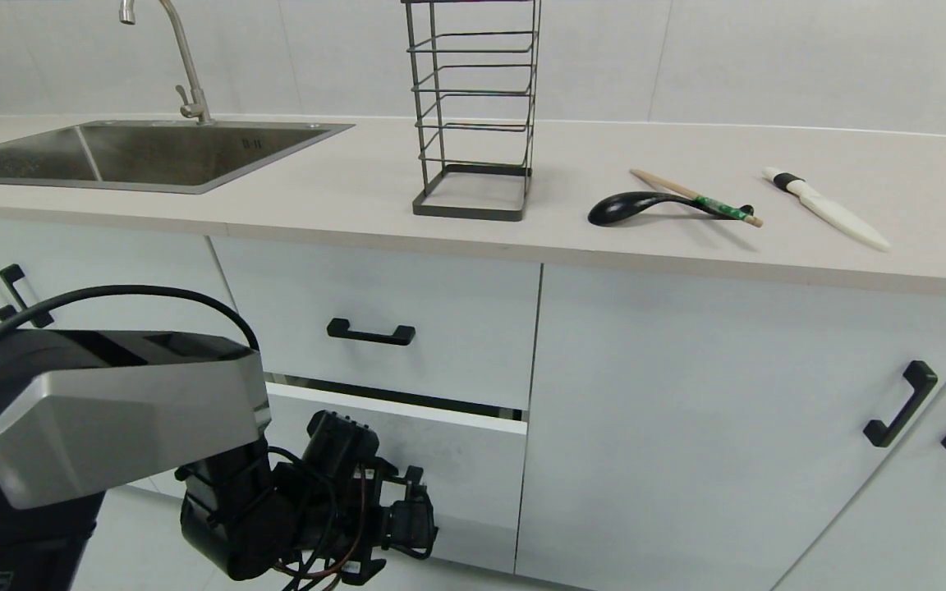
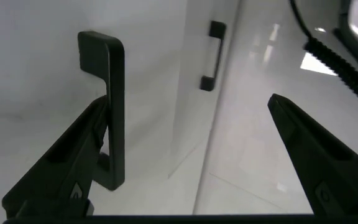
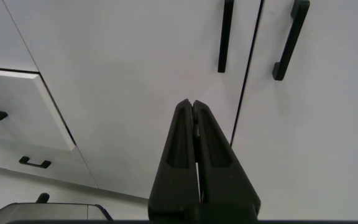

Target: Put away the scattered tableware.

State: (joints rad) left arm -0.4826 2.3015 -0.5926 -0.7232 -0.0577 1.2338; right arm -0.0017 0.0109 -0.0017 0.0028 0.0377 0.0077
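On the counter lie a black spoon (image 1: 629, 207), a pair of wooden chopsticks (image 1: 691, 195) with a green band across the spoon's handle, and a white knife (image 1: 830, 209) with a black band. My left gripper (image 1: 407, 525) hangs low in front of the lower drawer (image 1: 456, 455), which stands slightly pulled out. It is open (image 2: 185, 155), with the drawer's black handle (image 2: 110, 106) between its fingers, close against one of them. My right gripper (image 3: 193, 107) is shut on nothing and faces white cabinet doors (image 3: 135, 74).
A tall black wire rack (image 1: 473, 107) stands mid-counter, left of the tableware. A steel sink (image 1: 153, 152) with a faucet (image 1: 185, 66) is at the far left. The upper drawer's handle (image 1: 370, 332) and the cabinet door handles (image 1: 900, 404) stick out.
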